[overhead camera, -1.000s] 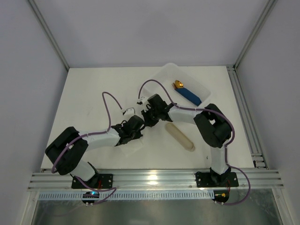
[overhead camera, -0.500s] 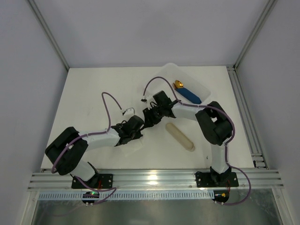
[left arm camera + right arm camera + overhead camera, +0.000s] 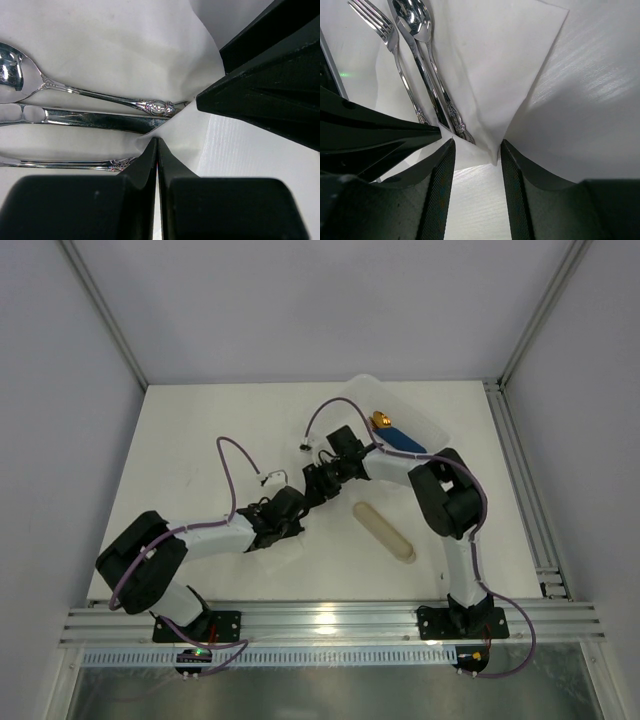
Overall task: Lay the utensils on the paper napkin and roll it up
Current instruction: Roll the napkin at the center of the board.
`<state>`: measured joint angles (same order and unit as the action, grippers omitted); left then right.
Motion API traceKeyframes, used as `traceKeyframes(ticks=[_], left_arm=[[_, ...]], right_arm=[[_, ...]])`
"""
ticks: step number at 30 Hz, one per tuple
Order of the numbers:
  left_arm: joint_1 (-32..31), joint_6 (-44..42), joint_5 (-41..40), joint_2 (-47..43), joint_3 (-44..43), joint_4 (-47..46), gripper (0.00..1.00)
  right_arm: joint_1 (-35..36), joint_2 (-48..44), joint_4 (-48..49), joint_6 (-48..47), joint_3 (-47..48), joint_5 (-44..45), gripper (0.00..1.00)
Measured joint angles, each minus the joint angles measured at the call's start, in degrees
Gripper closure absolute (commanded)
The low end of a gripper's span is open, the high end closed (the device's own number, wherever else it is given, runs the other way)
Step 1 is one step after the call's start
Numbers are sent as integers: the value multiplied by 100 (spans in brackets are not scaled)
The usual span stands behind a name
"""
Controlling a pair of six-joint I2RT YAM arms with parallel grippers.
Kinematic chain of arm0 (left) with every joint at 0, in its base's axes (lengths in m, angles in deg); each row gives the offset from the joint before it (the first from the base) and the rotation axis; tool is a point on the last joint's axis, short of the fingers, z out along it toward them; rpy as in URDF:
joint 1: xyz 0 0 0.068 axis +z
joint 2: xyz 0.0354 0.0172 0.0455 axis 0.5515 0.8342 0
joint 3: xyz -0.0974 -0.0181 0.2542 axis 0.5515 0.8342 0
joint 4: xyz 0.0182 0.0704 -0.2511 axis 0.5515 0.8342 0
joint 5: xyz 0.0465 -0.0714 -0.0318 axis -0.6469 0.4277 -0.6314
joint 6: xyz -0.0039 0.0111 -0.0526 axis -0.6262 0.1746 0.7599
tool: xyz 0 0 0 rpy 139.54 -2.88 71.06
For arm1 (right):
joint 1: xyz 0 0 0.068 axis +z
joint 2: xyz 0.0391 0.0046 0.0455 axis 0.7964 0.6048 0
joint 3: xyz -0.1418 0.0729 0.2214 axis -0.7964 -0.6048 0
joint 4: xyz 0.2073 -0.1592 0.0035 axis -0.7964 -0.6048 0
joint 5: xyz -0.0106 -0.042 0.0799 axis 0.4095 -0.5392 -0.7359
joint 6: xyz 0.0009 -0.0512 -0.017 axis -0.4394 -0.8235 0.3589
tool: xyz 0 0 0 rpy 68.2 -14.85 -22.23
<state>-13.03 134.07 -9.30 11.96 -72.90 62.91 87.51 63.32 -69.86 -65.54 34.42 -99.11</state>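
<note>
A beige oblong sleeve (image 3: 385, 532) lies nearest the arm bases, just right of the thin white square paper napkin (image 3: 490, 55). The left gripper (image 3: 157, 147) is fully closed, pinching the napkin's folded edge where it covers the handle ends of the slim shiny silver utensils (image 3: 90, 118). These lie side by side on the napkin. The right gripper (image 3: 477, 145) stands half open around the napkin's loose corner, holding nothing. Beyond the napkin, a white plastic rectangular tray (image 3: 352, 398) holds a blue-handled gold-tipped piece (image 3: 403, 443).
</note>
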Motion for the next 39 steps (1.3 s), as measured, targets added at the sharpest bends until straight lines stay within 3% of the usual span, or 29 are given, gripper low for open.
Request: traceKeyframes(ticks=[17, 28, 39], left_arm=[[0, -2, 0, -24, 15, 13, 100], [0, -4, -2, -87, 48, 76, 100], [0, -4, -4, -90, 52, 79, 100]], right_arm=[[0, 656, -522, -52, 1084, -219, 54], [-2, 802, -474, 120, 1368, -634, 66], [11, 699, -85, 153, 890, -793, 80]])
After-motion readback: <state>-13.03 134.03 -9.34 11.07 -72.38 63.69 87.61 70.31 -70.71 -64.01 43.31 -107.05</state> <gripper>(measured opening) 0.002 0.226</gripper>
